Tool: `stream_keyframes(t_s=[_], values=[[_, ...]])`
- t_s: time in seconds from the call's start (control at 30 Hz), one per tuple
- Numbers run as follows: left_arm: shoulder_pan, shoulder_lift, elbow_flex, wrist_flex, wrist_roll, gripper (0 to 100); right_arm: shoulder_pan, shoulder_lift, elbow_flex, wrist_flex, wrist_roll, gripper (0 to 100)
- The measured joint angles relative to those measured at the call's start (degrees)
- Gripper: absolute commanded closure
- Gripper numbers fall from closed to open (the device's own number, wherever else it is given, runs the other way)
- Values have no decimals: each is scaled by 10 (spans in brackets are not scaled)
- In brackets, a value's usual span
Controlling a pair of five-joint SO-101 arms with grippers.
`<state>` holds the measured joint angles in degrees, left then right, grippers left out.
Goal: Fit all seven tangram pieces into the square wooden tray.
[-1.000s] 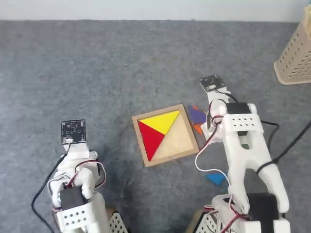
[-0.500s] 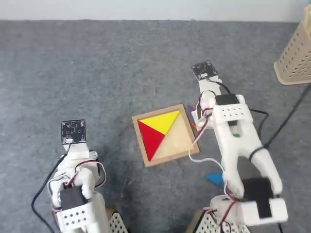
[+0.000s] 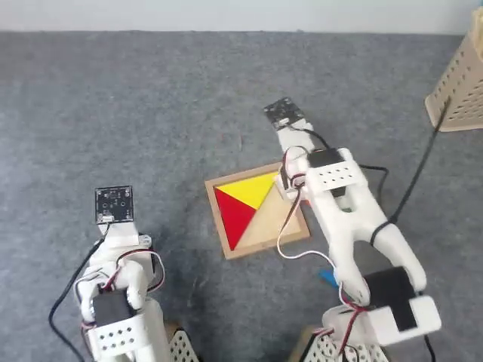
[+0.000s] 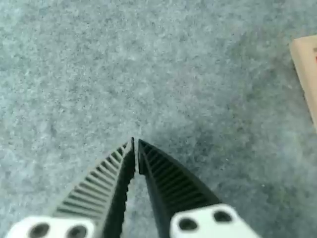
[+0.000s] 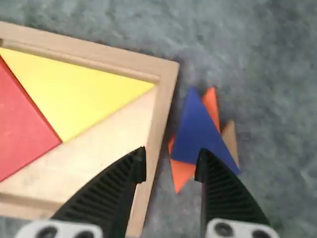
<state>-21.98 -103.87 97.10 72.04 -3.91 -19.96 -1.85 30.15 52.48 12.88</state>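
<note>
The square wooden tray point(image 3: 225, 245) holds a yellow triangle point(image 3: 245, 190) and a red triangle point(image 3: 234, 215); the rest of its floor is bare. In the right wrist view my right gripper point(image 5: 172, 153) is open over the tray's rim point(image 5: 161, 124). One finger is above the tray floor and the other above a dark blue triangle point(image 5: 198, 129). That triangle lies on an orange piece point(image 5: 182, 172) and a tan piece point(image 5: 229, 141) just outside the tray. My left gripper point(image 4: 134, 145) is shut over bare carpet, with the tray's corner point(image 4: 304, 64) far off.
A light blue piece point(image 3: 327, 277) peeks out beside the right arm point(image 3: 332, 181), near the front. A beige slatted basket point(image 3: 460, 83) stands at the back right. The left arm point(image 3: 113, 286) sits at the front left. Grey carpet covers the table.
The right arm has swung left toward the tray and now covers the blue and orange pieces beside it in the high view. The left arm has not moved.
</note>
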Motion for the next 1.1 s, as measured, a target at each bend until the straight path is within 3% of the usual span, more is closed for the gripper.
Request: stream_keyframes(t_s=[0.17,0.37,0.53,0.7,0.93,1.1], values=[[0,0,0,0,0,987,16,61,-21,-25,0,820],[0,0,0,0,0,987,105,73,-40,-19,-17,820],[0,0,0,0,0,987,129,77,-40,-19,-24,820],[0,0,0,0,0,987,120,61,-56,15,-53,820],[0,0,0,0,0,987,26,26,-77,50,-105,818],[0,0,0,0,0,987,40,98,-113,51,-133,817]])
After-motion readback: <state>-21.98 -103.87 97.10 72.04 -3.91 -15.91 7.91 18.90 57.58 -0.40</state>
